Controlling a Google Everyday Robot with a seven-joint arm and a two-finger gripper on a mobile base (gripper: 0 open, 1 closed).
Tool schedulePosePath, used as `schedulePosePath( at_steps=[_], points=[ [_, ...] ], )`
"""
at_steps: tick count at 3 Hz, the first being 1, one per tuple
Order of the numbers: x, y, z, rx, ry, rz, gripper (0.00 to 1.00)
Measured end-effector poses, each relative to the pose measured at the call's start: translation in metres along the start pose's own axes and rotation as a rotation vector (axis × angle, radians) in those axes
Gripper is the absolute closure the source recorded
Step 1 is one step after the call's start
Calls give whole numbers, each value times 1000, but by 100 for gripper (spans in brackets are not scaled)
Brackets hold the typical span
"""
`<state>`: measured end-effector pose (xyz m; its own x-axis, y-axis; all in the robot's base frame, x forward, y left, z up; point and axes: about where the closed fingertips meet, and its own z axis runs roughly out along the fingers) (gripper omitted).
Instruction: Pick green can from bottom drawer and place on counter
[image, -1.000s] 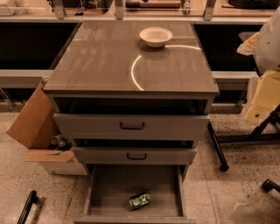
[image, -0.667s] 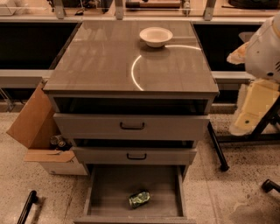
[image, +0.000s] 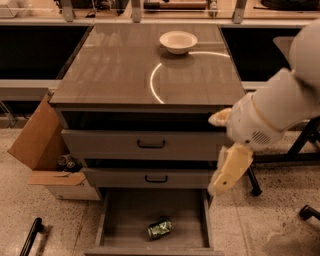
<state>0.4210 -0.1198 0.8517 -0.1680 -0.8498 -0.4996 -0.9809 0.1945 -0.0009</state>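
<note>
The green can (image: 160, 228) lies on its side on the floor of the open bottom drawer (image: 127, 215), near the front and a little right of the middle. My gripper (image: 216, 154) hangs on the white arm that reaches in from the right, in front of the cabinet's right edge. It is just above counter height and well above and to the right of the can. Its cream fingers (image: 231, 169) are spread apart and hold nothing. The counter (image: 110, 70) is the glossy top with a curved light reflection.
A white bowl (image: 178, 41) stands at the back of the counter. The two upper drawers (image: 150, 145) are slightly open. A cardboard box (image: 37, 145) stands left of the cabinet. A black bar (image: 31, 236) lies on the floor at the left. Black chair legs (image: 306, 212) are at the right.
My arm has swung in from the right edge, leftward and downward, and my gripper now hangs in front of the cabinet's right side. The can, the drawers and the bowl have not moved.
</note>
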Motion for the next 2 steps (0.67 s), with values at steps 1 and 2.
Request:
schedulePosePath(
  at_steps=[1,2],
  points=[
    [-17,31,63,-119,-119,24,0],
    [-17,31,63,-119,-119,24,0]
  ],
)
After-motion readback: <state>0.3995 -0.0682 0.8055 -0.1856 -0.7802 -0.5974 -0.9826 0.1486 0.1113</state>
